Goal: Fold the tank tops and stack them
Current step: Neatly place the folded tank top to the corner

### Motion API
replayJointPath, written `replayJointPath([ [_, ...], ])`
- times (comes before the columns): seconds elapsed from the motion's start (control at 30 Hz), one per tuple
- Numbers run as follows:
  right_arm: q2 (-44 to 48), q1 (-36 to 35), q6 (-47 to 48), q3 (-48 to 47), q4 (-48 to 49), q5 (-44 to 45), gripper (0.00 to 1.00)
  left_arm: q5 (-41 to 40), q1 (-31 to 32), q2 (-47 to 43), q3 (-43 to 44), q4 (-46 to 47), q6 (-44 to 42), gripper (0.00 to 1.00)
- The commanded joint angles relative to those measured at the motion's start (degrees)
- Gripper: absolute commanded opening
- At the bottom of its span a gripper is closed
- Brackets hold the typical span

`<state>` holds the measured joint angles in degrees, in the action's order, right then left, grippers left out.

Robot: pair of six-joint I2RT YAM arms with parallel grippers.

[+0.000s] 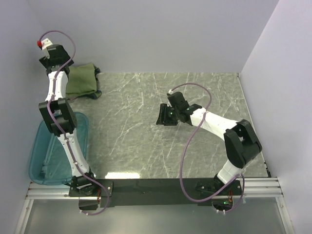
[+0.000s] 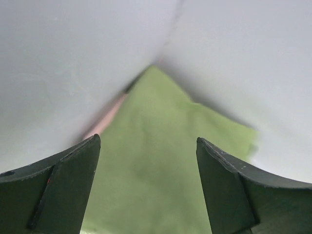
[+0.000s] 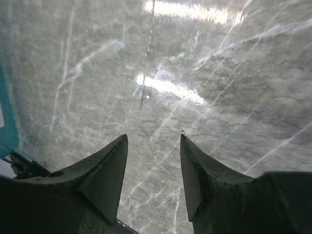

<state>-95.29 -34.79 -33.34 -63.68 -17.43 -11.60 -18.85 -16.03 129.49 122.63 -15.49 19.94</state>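
Lying folded in the far-left corner, olive-green tank top [image 1: 82, 80] was soft, light cloth, judged best pinched at a folded edge; left gripper [image 2: 147, 140] hung spread wide above it, right gripper [image 3: 153, 139] parted, empty.

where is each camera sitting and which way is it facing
Top external: above and behind the bases, looking down on the table; left arm and right arm in view.
Left wrist: in the far left corner, facing down onto the olive-green tank top; its open jaws show.
Right wrist: over mid-table, facing bare marble and the teal bin; its jaws stand apart.
Shared: top and left wrist both see the tank top.
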Motion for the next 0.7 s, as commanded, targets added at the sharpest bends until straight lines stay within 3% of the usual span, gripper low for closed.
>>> replayJointPath([
  [0.0,6.9,-0.4,1.1,-1.3,0.6,3.9,0.56,1.4,3.4,-9.4,-2.5,2.0,3.2,0.85],
  [0.23,15.8,1.0,1.6,0.5,0.8,7.2,0.75,-2.8,18.2,-23.9,-14.9,0.5,6.3,0.84],
  [0.47,30.4,2.9,1.7,4.5,-1.4,16.9,0.87,-4.8,38.8,-43.9,-43.4,3.5,11.2,0.83],
  [0.67,39.2,3.3,1.3,10.0,-2.2,24.6,0.89,-11.7,55.8,-50.1,-56.6,1.2,14.9,0.82],
])
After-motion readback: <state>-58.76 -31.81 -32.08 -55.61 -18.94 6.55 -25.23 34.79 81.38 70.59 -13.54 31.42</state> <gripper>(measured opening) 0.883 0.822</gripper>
